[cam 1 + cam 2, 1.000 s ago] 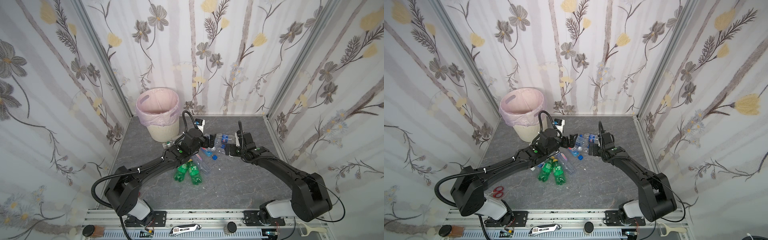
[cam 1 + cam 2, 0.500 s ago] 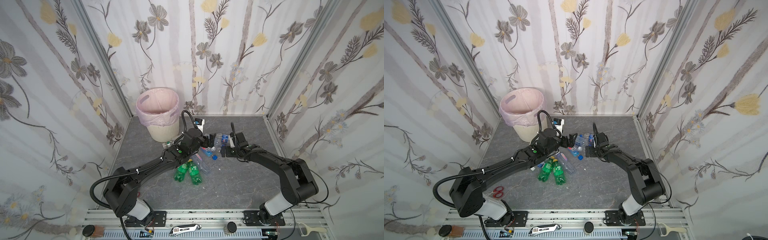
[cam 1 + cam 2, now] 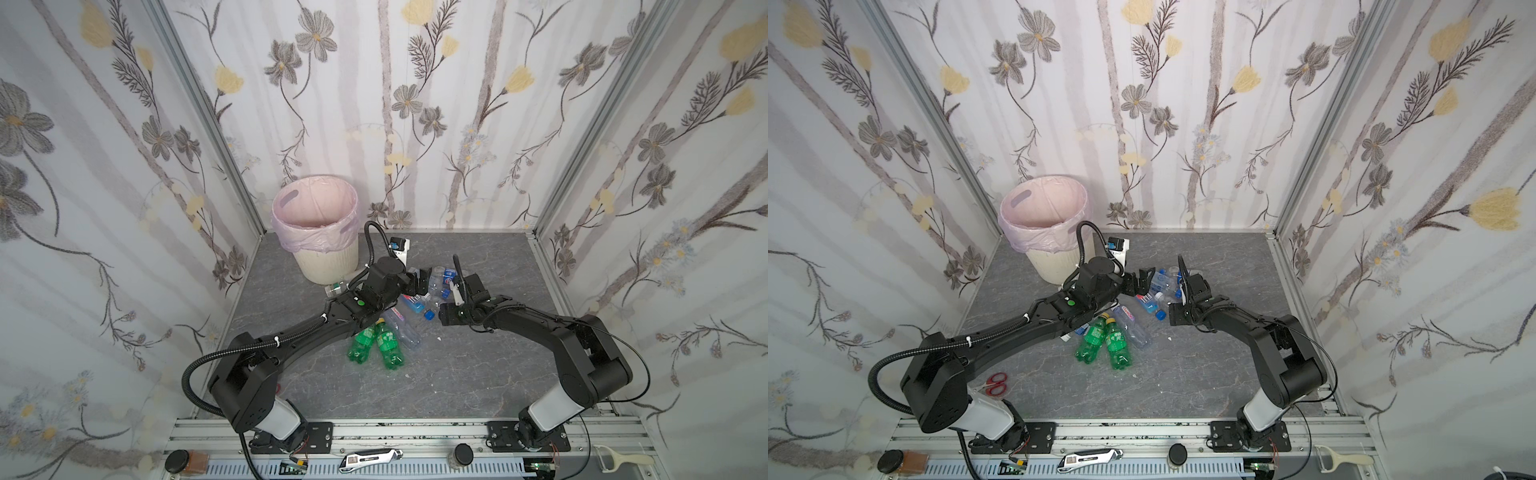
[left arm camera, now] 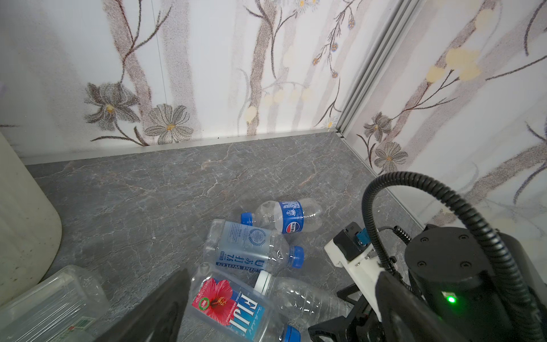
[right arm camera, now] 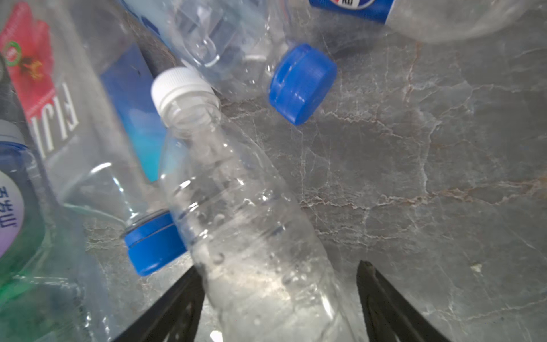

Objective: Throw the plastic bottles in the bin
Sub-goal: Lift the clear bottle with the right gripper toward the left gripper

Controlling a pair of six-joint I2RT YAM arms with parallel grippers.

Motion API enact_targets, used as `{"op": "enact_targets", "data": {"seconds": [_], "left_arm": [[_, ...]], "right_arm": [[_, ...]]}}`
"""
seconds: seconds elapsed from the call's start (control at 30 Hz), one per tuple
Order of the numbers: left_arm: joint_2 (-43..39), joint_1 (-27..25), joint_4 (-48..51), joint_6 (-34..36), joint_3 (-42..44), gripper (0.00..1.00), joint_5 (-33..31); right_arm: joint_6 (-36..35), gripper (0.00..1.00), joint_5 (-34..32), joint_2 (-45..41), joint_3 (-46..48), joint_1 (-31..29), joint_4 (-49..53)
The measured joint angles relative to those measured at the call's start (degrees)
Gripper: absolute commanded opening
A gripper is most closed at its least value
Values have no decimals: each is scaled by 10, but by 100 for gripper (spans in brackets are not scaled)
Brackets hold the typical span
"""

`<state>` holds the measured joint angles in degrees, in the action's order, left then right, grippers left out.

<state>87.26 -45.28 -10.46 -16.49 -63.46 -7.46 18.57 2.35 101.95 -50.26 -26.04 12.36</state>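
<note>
Several plastic bottles lie in a heap mid-floor: two green ones [image 3: 376,340] [image 3: 1105,341], a Fiji bottle [image 4: 225,302] [image 5: 59,118], a Pepsi-labelled one [image 4: 291,214], and a clear white-capped bottle [image 5: 251,237]. My left gripper [image 3: 417,282] [image 4: 278,314] is open, its fingers either side of the Fiji bottle and just above it. My right gripper [image 3: 444,316] [image 5: 281,296] straddles the body of the white-capped bottle. One finger [image 5: 183,302] touches the bottle; the other stands off it. The cream bin [image 3: 328,266] [image 3: 1050,262], with its pink liner, stands at the back left.
Patterned walls close the back and both sides. A clear plastic box [image 4: 50,299] lies by the bin's foot. Red scissors [image 3: 994,384] lie front left. A utility knife [image 3: 368,457] and a peeler [image 3: 619,459] rest on the front rail.
My right gripper has moved a little left at the bottle heap, and its jaws are open around the white-capped bottle. The left arm has barely moved.
</note>
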Motion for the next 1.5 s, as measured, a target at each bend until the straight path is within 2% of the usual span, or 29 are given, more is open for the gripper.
{"op": "enact_targets", "data": {"seconds": [0.07,0.17,0.3,0.53,0.87,1.1,1.3,1.5], "left_arm": [[5,0,0,0,-2,100,2],[12,0,0,-3,-5,100,5],[17,0,1,-5,-7,100,13],[19,0,1,-11,-8,100,17],[19,3,3,-18,-11,100,19],[27,35,4,-59,-16,100,57],[40,80,4,-124,-21,100,127],[43,95,-19,-173,-21,99,204]], "right_arm": [[0,70,0,2,1,-1,-2],[4,61,2,3,6,-2,-6],[4,56,2,1,14,-1,-18],[5,51,10,-32,31,-1,-18],[4,50,37,-118,25,-2,3],[4,50,58,-171,-16,-9,-3],[4,50,74,-190,-35,-30,-19],[4,49,78,-191,-45,-58,-45]]}}
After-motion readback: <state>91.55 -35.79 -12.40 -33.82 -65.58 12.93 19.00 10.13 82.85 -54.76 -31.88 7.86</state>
